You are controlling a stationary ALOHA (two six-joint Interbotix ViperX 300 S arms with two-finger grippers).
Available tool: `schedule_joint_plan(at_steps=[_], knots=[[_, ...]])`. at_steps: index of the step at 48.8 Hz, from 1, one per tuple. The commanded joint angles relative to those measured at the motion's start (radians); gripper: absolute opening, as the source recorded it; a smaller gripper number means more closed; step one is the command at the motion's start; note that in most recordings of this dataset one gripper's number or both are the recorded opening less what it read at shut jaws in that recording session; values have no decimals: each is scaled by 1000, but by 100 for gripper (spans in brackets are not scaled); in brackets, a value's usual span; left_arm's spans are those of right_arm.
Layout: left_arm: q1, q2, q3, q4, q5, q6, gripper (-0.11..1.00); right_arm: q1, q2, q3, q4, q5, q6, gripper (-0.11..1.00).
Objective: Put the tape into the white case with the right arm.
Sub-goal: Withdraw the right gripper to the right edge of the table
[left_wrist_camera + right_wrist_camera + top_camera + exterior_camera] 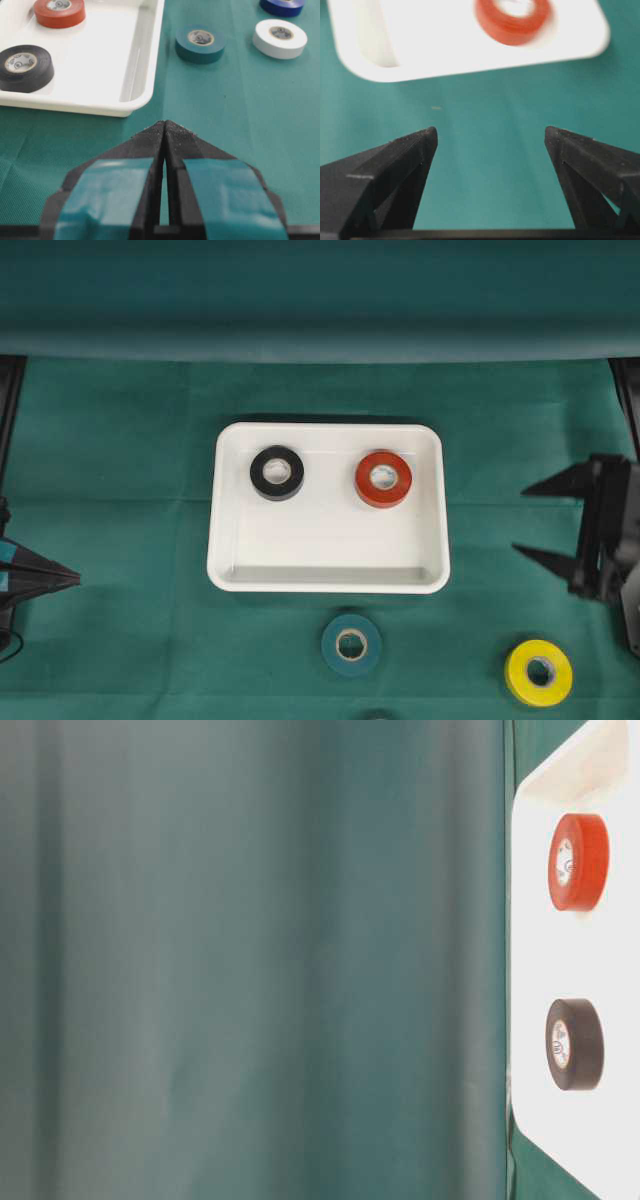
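Note:
The white case (325,535) lies mid-table with a black tape roll (277,472) and a red tape roll (383,479) inside it. A teal roll (351,644) and a yellow roll (539,672) lie on the cloth in front of the case. My right gripper (518,520) hovers at the right edge, open and empty, its fingers pointing left toward the case. In the right wrist view the right gripper (491,132) frames bare cloth, with the case (420,45) and blurred red roll (512,20) ahead. My left gripper (164,122) is shut and empty at the far left.
A white roll (280,38) and a blue roll (281,6) lie on the green cloth beyond the teal roll (200,43) in the left wrist view. A raised green backdrop (320,300) runs along the far side.

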Motion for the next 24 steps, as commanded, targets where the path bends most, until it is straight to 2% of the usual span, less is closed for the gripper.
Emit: schedule_joint_plan(at_steps=[1,14,19,24], knots=[[0,8,-12,-2,-12,0,0,64,-20,-3,3,-8,5,71],[0,8,-12,-2,-12,0,0,287,-84,38,-3,-11,11,71],[0,8,-12,-2,-12,0,0,328,-86,55,-5,-11,11,71],[0,8,-12,-2,-12,0,0,336,-84,58,-5,-11,11,69]])
